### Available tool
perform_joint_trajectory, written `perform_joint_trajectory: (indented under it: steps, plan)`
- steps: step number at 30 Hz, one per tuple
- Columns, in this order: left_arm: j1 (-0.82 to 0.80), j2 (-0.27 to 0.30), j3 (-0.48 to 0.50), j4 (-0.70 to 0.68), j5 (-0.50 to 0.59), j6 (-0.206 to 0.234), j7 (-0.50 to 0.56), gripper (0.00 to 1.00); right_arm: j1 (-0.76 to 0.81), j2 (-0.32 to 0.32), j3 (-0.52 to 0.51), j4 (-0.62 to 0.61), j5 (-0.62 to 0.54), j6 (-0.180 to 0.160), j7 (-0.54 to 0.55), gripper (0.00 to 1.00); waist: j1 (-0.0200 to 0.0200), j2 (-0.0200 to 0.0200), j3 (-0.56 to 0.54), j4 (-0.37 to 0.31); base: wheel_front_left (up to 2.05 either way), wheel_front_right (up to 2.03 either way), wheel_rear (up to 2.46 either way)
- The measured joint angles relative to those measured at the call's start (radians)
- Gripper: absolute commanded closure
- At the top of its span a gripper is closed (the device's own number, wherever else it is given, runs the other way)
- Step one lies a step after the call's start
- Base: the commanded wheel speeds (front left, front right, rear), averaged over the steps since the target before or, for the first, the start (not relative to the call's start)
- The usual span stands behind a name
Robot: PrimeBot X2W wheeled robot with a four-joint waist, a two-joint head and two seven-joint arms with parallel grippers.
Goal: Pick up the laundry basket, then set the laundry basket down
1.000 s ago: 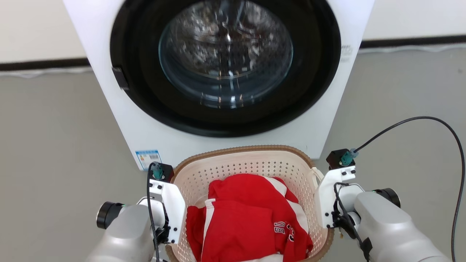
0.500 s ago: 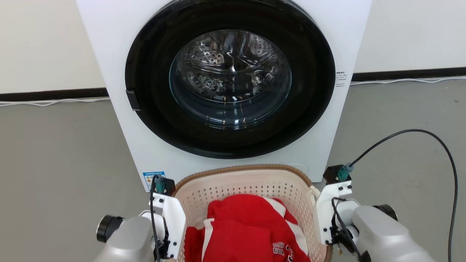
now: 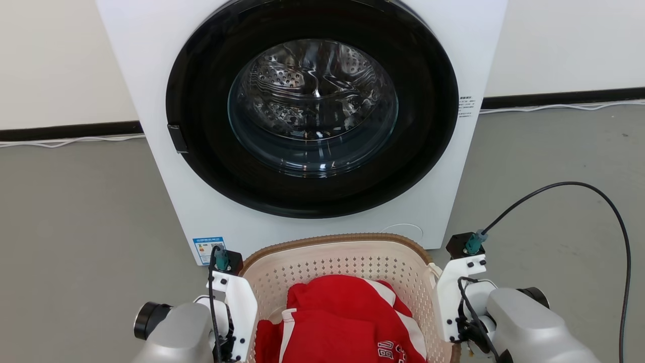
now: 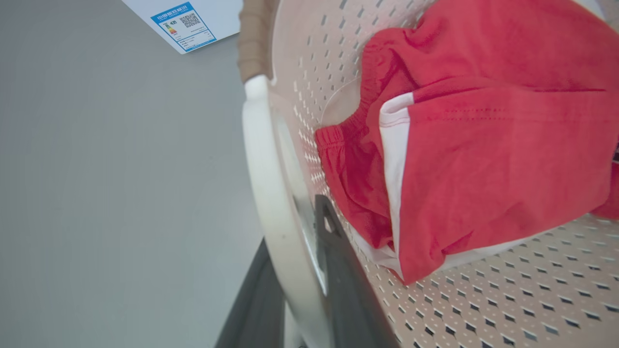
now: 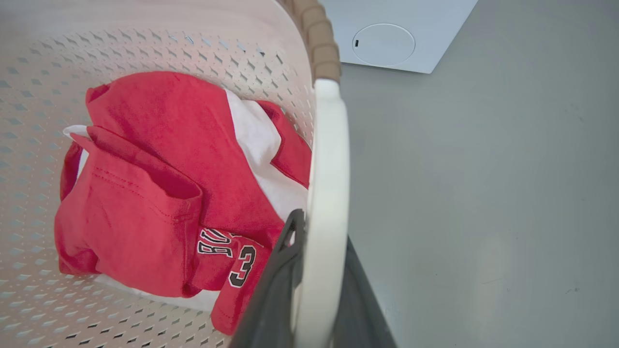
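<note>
My left gripper [image 4: 294, 232] is closed on the white left handle [image 4: 261, 159] of the laundry basket [image 3: 332, 239], with one dark finger outside the bar and one inside against the perforated wall. Just to the right of that gripper, inside the basket, lies a crumpled red garment [image 3: 342, 322] with white panels. The basket sits between my two grippers, its brown rim just ahead of my fingertips and close to the front of the washing machine [image 3: 312, 126]. My right gripper [image 5: 323, 232] is closed on the white right handle [image 5: 331, 145] in the same way, with bare grey floor [image 5: 483, 193] to its outer side. I cannot tell whether the base is clear of the floor. To do this step well, I judge both arms should travel level and at one rate, with the spacing between them held fixed so the slim handles neither flex nor slip. The basket should stay short of the machine, and I should let go only once it rests flat.
</note>
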Motion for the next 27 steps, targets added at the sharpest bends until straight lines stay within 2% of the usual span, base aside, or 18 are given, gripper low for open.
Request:
perform_joint_trajectory:
  steps: [27]
  plan:
    - [0.000, 0.004, -0.035, 0.001, -0.035, 0.000, 0.009, 1.00, -0.004, -0.002, 0.074, 0.005, 0.080, 0.000, -0.003, 1.00, 0.0000, 0.0000, 0.009, 0.004, 0.00, 0.00, 0.00]
